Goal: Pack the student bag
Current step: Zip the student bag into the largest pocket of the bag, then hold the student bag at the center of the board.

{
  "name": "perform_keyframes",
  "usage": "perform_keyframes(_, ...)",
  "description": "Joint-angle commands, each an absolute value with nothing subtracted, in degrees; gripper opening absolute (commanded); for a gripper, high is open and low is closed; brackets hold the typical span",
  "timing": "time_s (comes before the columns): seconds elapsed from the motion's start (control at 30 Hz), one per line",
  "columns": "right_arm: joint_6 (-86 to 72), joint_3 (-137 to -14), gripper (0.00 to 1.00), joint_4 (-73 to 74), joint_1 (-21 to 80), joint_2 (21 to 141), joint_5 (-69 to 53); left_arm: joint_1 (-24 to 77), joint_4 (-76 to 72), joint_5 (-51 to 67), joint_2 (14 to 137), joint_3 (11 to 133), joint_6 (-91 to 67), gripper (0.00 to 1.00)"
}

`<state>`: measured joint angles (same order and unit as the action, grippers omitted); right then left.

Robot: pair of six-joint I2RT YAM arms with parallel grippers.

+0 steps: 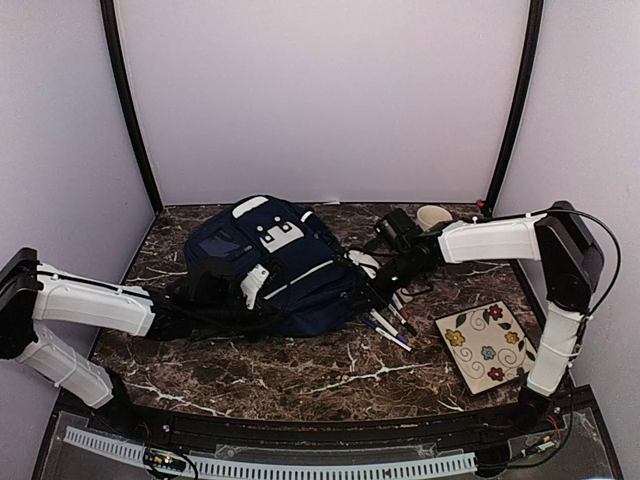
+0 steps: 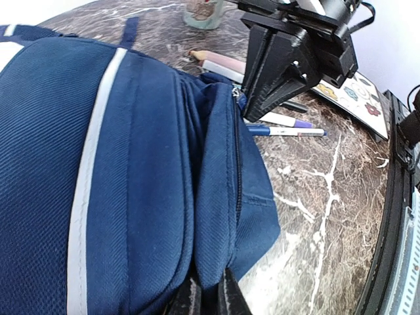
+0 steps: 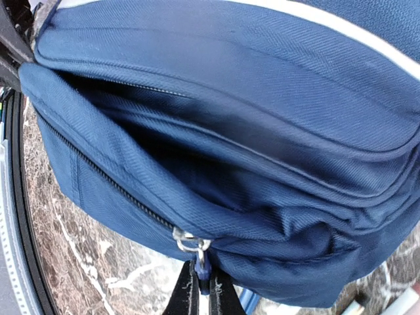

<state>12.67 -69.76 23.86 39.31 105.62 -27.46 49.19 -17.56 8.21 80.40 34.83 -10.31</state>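
The student bag (image 1: pixel 285 262), navy blue with a thin white stripe, lies on its side mid-table. My left gripper (image 1: pixel 226 299) is at its front edge, and in the left wrist view it (image 2: pixel 209 275) is shut on a fold of the bag's fabric (image 2: pixel 216 216) beside a zip. My right gripper (image 1: pixel 364 284) is at the bag's right end. In the right wrist view it (image 3: pixel 202 265) is shut on the small blue zip pull (image 3: pixel 203 270) under the silver slider (image 3: pixel 187 240). The pocket (image 3: pixel 197 131) above that zip gapes open and dark inside.
Several pens (image 1: pixel 390 322) lie on the marble just right of the bag, under my right gripper. A flowered square card (image 1: pixel 487 345) lies at the right front. A mug (image 1: pixel 433 216) stands behind the right arm.
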Motion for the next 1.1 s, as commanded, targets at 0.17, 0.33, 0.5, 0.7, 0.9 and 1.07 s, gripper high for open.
perform_keyframes(0.17, 14.00, -71.51, 0.00, 23.06, 35.19, 108.24, -17.15, 48.87, 1.50, 1.53, 66.24, 28.56, -16.68, 0.13)
perform_keyframes(0.33, 16.63, -73.39, 0.00, 28.82, 36.87, 107.50, -24.71, 50.28, 0.42, 3.37, 63.60, 29.35, -13.50, 0.35)
perform_keyframes(0.5, 17.22, -75.39, 0.00, 34.67, 40.97, 105.94, -26.60, 51.95, -8.89, 7.70, 65.67, 31.49, -10.58, 0.46)
perform_keyframes(0.7, 16.36, -79.34, 0.00, 40.06, 42.71, 104.42, -22.33, 53.35, -21.76, 10.02, 77.66, 37.39, -8.59, 0.51)
perform_keyframes(0.9, 17.00, -81.03, 0.00, 42.73, 42.70, 102.74, -21.93, 53.79, -27.06, 8.80, 91.41, 44.31, -4.18, 0.51)
perform_keyframes(1.07, 17.50, -81.04, 0.00, 44.06, 42.71, 102.22, -21.57, 53.79, -29.44, 8.45, 97.50, 47.64, -3.73, 0.51)
